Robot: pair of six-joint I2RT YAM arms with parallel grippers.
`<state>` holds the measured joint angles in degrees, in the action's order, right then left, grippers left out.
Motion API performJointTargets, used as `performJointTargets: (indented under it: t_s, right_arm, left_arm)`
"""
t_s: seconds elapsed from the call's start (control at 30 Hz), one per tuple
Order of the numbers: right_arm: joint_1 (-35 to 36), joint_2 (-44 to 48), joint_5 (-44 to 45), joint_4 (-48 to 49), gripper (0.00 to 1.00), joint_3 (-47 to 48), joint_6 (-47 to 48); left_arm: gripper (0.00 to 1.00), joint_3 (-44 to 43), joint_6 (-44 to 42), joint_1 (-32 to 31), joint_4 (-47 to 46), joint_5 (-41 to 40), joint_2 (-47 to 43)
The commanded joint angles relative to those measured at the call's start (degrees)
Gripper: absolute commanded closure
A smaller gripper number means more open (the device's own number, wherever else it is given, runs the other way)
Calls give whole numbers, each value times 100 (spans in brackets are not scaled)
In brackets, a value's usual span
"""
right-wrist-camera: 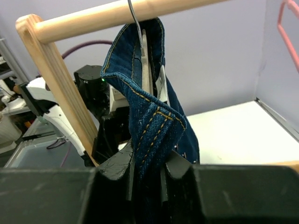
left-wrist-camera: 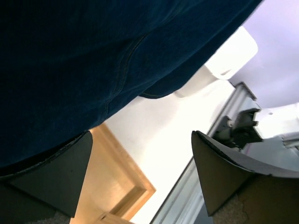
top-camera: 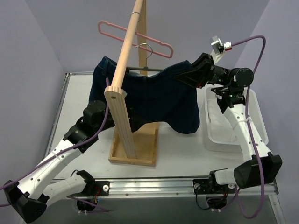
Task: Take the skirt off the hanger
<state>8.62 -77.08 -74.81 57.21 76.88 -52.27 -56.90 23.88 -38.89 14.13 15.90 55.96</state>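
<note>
A dark blue denim skirt (top-camera: 159,100) hangs on a hanger (top-camera: 145,70) that is off the wooden rail (top-camera: 126,51) of a rack. My right gripper (top-camera: 194,74) is shut on the skirt's waistband (right-wrist-camera: 156,128) at its right end, and the band is folded between the jaws. The hanger's wire hook (right-wrist-camera: 134,18) passes in front of the rail in the right wrist view. My left gripper (top-camera: 122,117) is open below the skirt's left side, behind the rack post; its fingers (left-wrist-camera: 60,172) hold nothing, with denim (left-wrist-camera: 93,60) just above them.
The rack's wooden base frame (top-camera: 135,156) sits mid-table. An empty pink hanger (top-camera: 133,39) hangs further back on the rail. A white bin (top-camera: 259,126) stands at the right. A metal rail (top-camera: 187,184) runs along the near edge.
</note>
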Motion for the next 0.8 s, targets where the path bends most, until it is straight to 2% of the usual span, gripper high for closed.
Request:
performJointTargets:
  t_s: [0.0, 0.1, 0.23, 0.4, 0.53, 0.63, 0.67, 0.7, 0.77]
  right_arm:
    - [-89, 456, 414, -1127, 100, -76, 1293]
    - [-89, 589, 528, -2384, 100, -94, 2331]
    - [-89, 746, 712, -3583, 100, -287, 3333]
    - [-80, 1098, 1556, -4708, 100, -613, 3970]
    - [-45, 1449, 2215, -4833, 100, -1086, 3926]
    - [-36, 1695, 2453, -4579, 100, -1701, 3777]
    - [-27, 1748, 2523, -4552, 100, -1981, 3716]
    - [-27, 1810, 2558, -4369, 100, -2141, 3646]
    - [51, 2021, 2532, -3957, 100, -2544, 3461]
  left_arm:
    - [7, 21, 196, -39, -709, 914, -33]
    - [11, 39, 292, -31, -877, 1152, 28]
    - [15, 30, 354, -30, -1008, 1433, 64]
    - [21, 109, 442, -30, -1263, 1723, 2]
    - [22, 118, 512, -30, -1543, 1759, 2]
    - [27, 31, 618, -31, -1492, 1469, 28]
    - [29, -5, 688, -30, -1449, 1312, 46]
    - [30, -48, 758, -30, -1074, 745, 55]
    - [36, -215, 933, -30, -808, 153, 125]
